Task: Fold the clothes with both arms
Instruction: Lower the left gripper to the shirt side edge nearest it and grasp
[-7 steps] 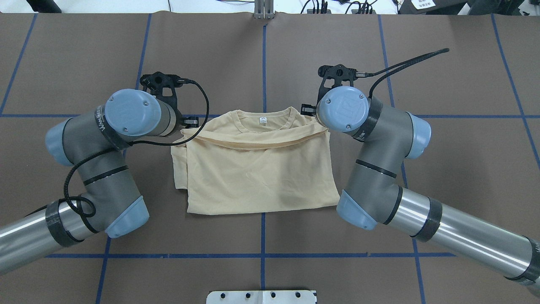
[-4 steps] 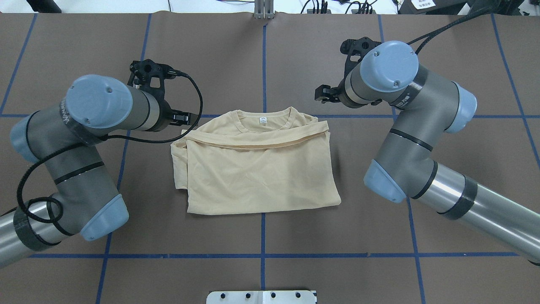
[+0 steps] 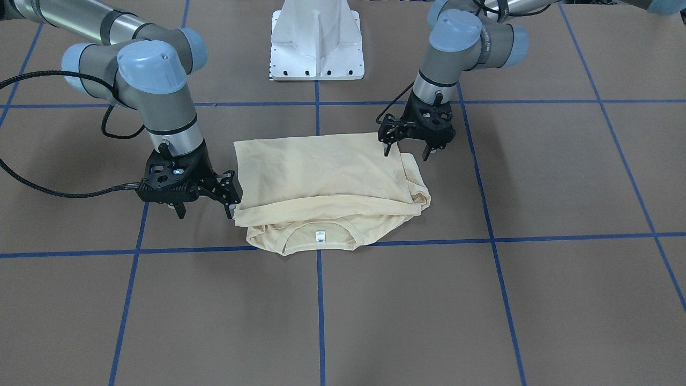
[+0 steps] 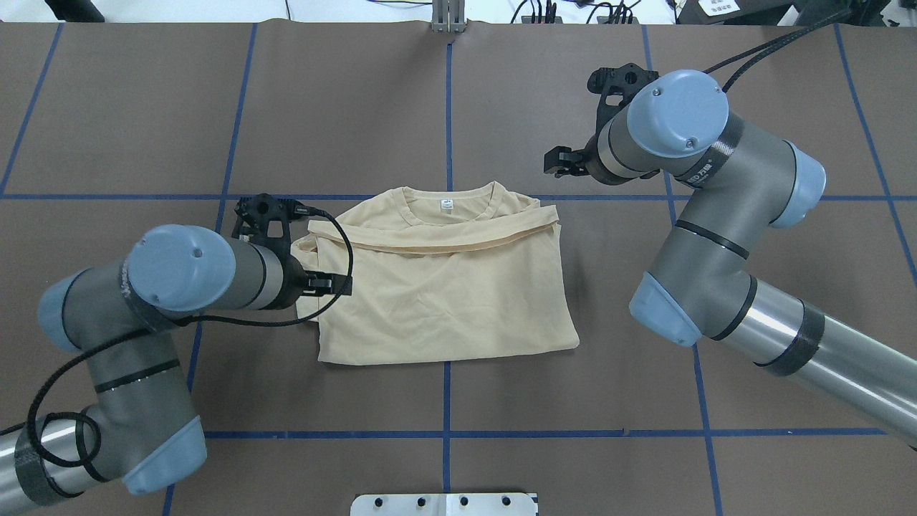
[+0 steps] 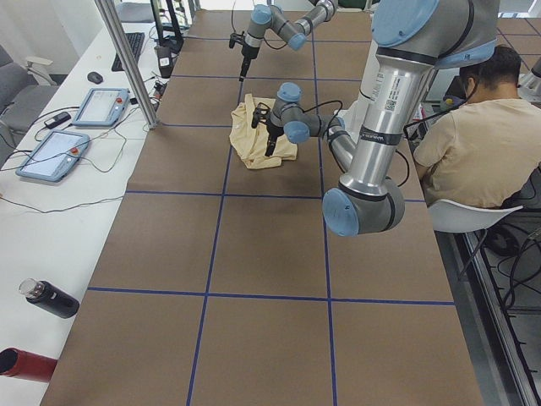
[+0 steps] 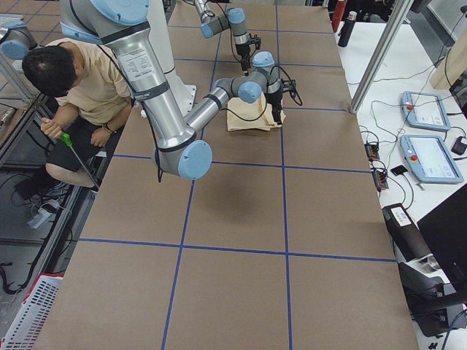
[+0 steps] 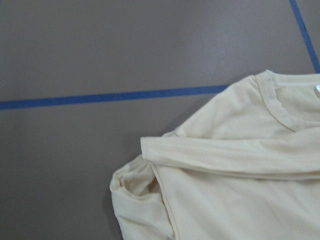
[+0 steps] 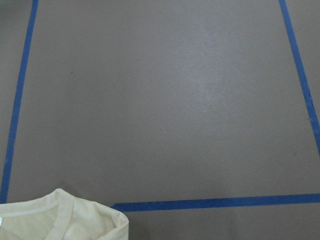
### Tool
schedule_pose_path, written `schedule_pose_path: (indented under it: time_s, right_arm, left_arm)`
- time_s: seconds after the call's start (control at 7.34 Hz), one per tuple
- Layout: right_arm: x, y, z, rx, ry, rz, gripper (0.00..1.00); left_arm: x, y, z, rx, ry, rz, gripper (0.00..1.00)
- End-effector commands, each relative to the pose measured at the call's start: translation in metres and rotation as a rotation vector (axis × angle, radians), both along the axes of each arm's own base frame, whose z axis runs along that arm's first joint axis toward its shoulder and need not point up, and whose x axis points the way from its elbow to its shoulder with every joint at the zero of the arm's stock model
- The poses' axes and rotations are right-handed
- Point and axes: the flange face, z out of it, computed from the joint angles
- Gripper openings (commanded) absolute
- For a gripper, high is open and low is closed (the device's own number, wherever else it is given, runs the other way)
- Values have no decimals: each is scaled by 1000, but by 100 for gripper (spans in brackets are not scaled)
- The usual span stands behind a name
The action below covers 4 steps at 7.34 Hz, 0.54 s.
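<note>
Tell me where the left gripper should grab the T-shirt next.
Probably the T-shirt's layered edge on the robot's left, where the tucked sleeve bulges out; come down from above, jaws astride the edge. The stacked layers stand puffy there, and the left gripper hangs open over it.

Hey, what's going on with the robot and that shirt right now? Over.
Left gripper open, above shirt side edge. Right gripper open, clear of cloth beyond far corner. Shirt folded, lying flat. Nothing blocking.
</note>
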Motion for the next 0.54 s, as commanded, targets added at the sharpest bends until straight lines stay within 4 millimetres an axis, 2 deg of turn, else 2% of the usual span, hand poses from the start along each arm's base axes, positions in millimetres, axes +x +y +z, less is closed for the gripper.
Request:
schedule_pose_path:
  time_s: [0.0, 0.41]
  right_arm:
    - [0, 0, 0, 1, 1, 1, 100]
    - [-2, 1, -2, 2, -3, 1, 100]
  left_arm:
    - [38, 50, 8, -37, 0, 20, 97]
    - [40, 52, 12, -42, -6, 21, 67]
